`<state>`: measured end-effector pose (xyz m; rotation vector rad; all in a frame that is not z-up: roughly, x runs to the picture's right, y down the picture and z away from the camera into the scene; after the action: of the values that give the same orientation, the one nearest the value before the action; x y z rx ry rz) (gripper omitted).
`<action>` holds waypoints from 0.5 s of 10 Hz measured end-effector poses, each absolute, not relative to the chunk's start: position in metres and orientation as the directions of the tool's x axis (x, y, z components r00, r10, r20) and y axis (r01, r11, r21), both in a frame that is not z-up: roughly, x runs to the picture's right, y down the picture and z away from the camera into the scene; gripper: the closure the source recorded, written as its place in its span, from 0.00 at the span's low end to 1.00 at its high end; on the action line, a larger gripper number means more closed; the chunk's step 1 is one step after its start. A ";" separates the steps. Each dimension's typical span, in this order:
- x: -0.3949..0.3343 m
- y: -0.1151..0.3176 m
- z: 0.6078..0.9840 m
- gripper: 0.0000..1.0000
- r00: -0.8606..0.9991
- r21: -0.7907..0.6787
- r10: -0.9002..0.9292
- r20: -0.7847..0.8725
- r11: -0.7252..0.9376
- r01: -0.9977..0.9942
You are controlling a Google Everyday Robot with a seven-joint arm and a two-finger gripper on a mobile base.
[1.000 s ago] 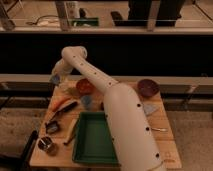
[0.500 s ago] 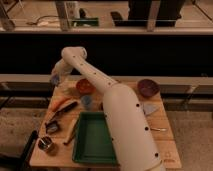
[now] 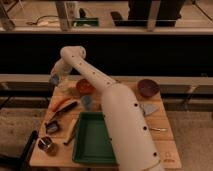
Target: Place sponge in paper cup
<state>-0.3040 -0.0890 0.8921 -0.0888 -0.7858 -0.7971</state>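
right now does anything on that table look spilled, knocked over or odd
Nothing stands out. The gripper is at the table's far left corner, the orange bowl sits upright, and the green tray lies flat.

Wooden table (image 3: 165, 127) with things spread around a tray, the white robot arm (image 3: 120, 115) reaching across it to the far left corner.

The green rectangular tray (image 3: 90, 137) lies at the near middle. Behind it stands the small blue cup (image 3: 86, 101), and behind that the orange bowl (image 3: 84, 87). The gripper (image 3: 55, 78) hangs over the far left corner. A dark maroon bowl (image 3: 148, 88) sits at the far right; the flat grey triangular piece (image 3: 148, 108) lies in front of it. A round metal cup (image 3: 47, 145) stands at the near left.
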 end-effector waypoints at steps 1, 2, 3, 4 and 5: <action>-0.304 -0.089 0.893 0.22 0.438 0.208 -0.607 0.663 0.711 0.672; -0.304 -0.089 0.893 0.20 0.438 0.206 -0.607 0.663 0.711 0.672; -0.304 -0.089 0.893 0.20 0.440 0.203 -0.606 0.663 0.711 0.673; -0.303 -0.089 0.893 0.20 0.440 0.202 -0.606 0.663 0.710 0.675; -0.304 -0.089 0.893 0.20 0.439 0.201 -0.606 0.663 0.709 0.676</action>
<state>-0.3037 -0.0887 0.8932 -0.0988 -0.7811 -0.7982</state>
